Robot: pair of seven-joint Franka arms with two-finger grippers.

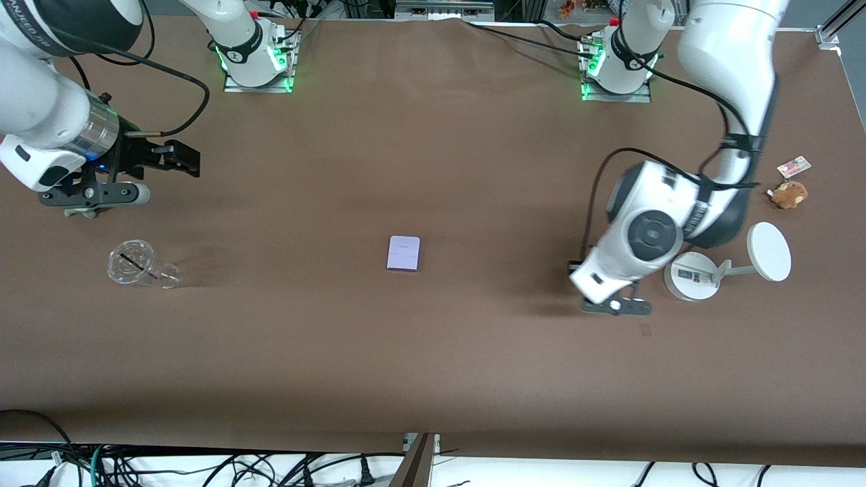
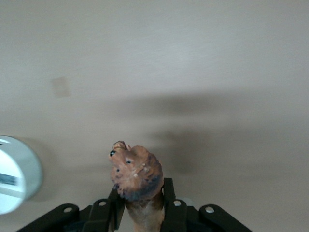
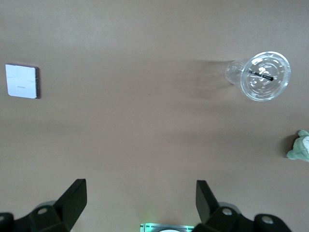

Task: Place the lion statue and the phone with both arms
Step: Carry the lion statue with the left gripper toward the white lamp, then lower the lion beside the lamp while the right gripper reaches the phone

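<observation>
Now I keep the left gripper (image 2: 140, 212) clamped on the lion statue (image 2: 136, 176), carried clear of the table; at nine o'clock of it, the phone (image 1: 404, 253) waits flat for my spread-fingered right gripper (image 3: 140, 203).

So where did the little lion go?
The lion statue is pinched in the left gripper, up over the table at the left arm's end, beside the white stand.

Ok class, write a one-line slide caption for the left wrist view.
Left gripper shut on the lion statue, held above the bare brown table beside the white stand's round base.
</observation>
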